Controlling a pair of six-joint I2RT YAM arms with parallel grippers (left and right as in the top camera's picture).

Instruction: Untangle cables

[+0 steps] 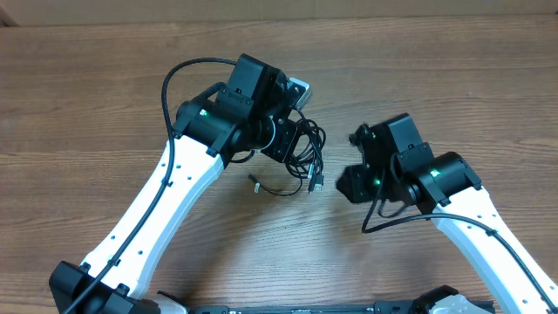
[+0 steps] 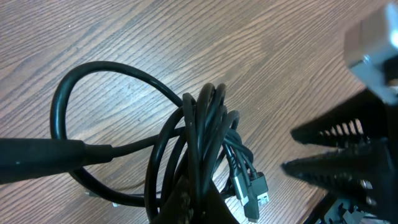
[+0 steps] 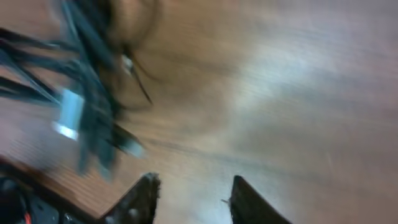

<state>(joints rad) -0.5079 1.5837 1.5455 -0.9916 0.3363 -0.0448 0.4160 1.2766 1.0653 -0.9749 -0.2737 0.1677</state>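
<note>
The right gripper (image 3: 194,183) is held open, empty; for the left gripper (image 1: 292,139) no grip can be judged; if the cables (image 2: 198,130) are dragged as one bundle — they may only be drawn tighter.

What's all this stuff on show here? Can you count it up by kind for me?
Robot arms: 2, left arm and right arm
Tangled bundle of black cables: 1
Wooden table: 1
Total: 4

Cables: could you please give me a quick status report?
Left gripper at the cables, grip unclear. Right gripper open, empty, apart from them. Cables bunched in tangled loops. Grey wrist camera close by.
</note>
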